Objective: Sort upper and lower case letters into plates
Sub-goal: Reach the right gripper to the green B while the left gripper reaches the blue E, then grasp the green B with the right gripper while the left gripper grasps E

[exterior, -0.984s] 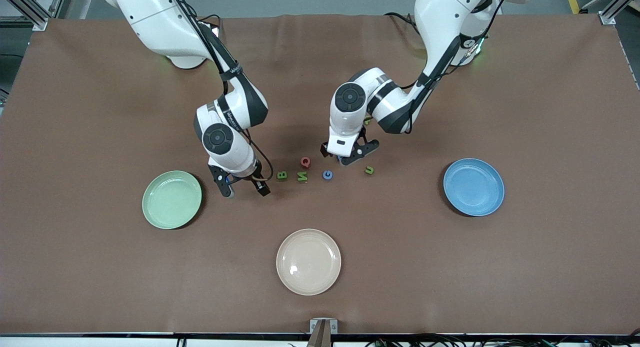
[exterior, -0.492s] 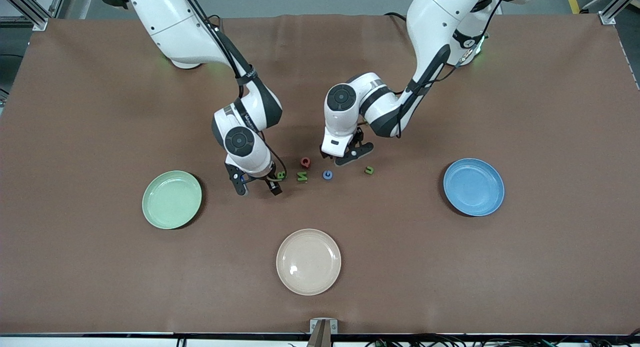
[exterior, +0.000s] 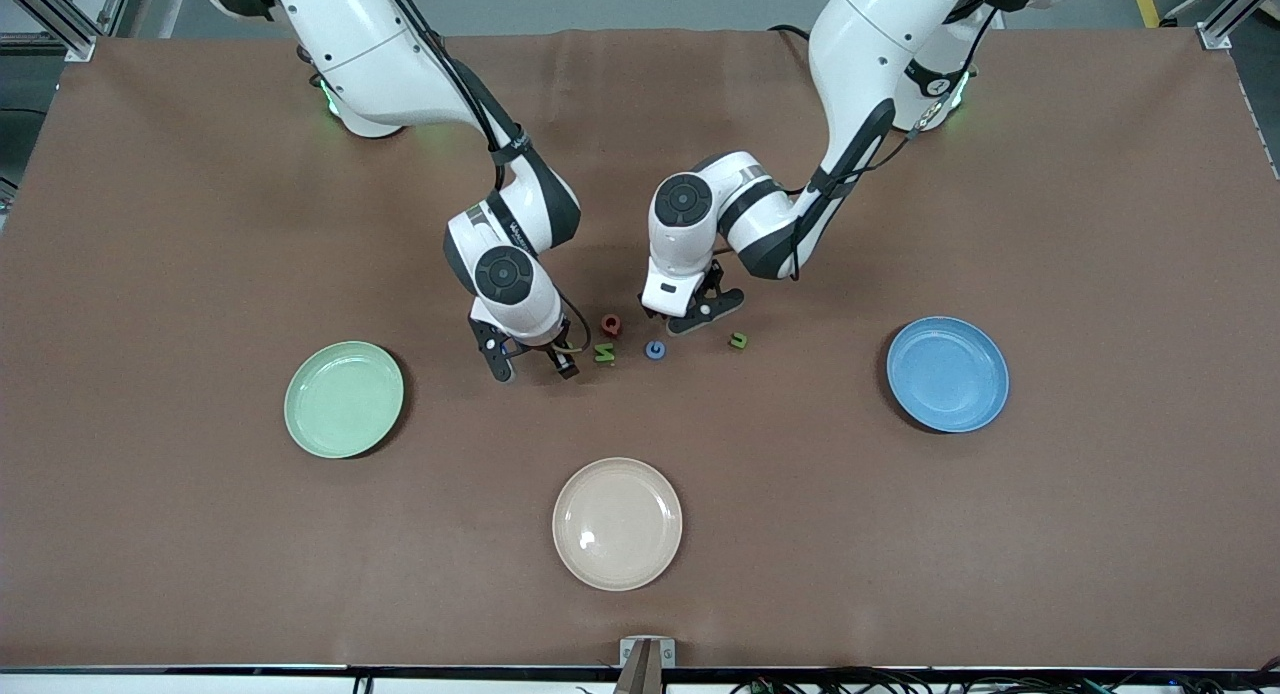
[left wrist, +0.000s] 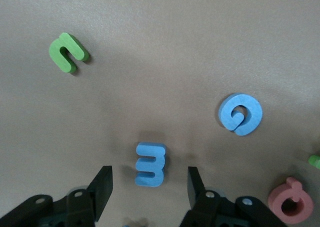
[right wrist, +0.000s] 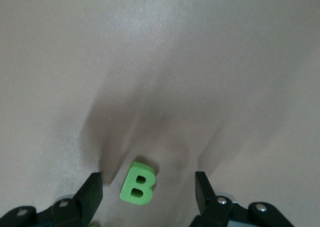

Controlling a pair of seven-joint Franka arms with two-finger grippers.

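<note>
Brown table [exterior: 900,534], letters mid-frame, plates [exterior: 344,399] [exterior: 947,374] empty. Right gripper [right wrist: 148,187] has shifted over B [right wrist: 138,183], fingers wide; left gripper [left wrist: 149,186] straddles blue m [left wrist: 150,163], wide. Both grasps appear imminent.

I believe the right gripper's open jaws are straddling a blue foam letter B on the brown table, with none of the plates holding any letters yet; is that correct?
Not quite: the foam letter B is green, not blue, as the right wrist view shows. The right gripper does straddle it with open jaws, and no plate holds a letter.
</note>
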